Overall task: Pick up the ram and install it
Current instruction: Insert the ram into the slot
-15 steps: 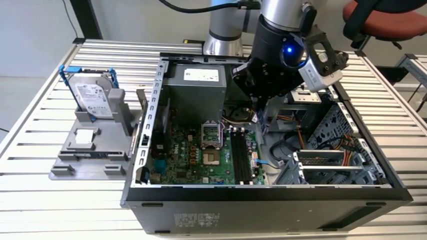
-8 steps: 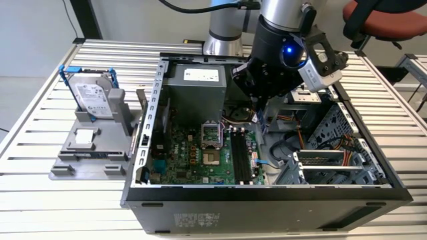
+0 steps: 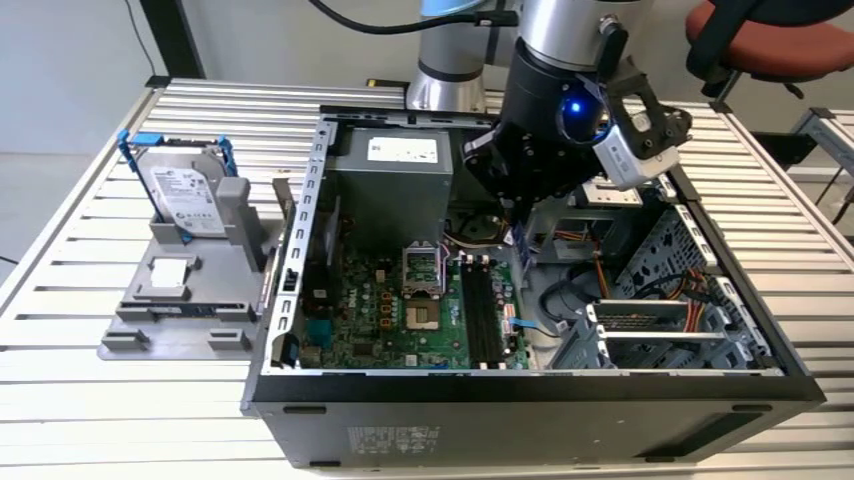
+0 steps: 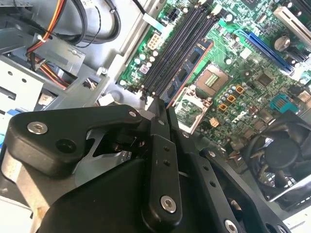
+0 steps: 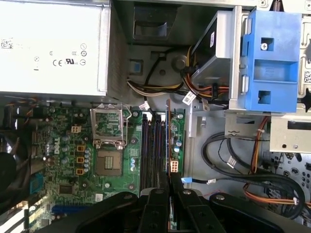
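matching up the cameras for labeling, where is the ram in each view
Exterior view: the ram is just below the gripper, by the memory slots.
Second wrist view: its flat side, running out from the gripper beside the black slots.
First wrist view: edge-on, a thin strip along the slots.
Shared landmark: the cpu socket, next to the slots.

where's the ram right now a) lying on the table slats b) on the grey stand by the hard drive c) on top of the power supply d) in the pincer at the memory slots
d: in the second wrist view the ram sticks out from the shut pincer, lined up along the memory slots.
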Available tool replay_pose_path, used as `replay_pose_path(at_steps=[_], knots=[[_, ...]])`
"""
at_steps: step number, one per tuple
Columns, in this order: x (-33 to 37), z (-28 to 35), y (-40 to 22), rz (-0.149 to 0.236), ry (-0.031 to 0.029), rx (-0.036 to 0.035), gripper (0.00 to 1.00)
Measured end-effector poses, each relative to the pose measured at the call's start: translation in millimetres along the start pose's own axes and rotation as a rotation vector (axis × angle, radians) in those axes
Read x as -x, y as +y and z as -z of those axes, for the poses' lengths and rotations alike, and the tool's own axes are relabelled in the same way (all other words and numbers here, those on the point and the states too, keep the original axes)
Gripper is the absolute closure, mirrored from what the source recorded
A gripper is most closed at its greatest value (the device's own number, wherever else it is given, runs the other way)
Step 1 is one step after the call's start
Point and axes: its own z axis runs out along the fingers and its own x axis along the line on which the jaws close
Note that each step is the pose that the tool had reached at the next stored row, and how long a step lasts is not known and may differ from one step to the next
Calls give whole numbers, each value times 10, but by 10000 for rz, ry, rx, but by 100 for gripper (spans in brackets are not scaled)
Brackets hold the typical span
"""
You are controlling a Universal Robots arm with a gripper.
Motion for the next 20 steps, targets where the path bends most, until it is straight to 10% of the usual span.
replay_pose_path(at_steps=[20], knots=[[-11,-245,-2,-605,-41,-34,100]])
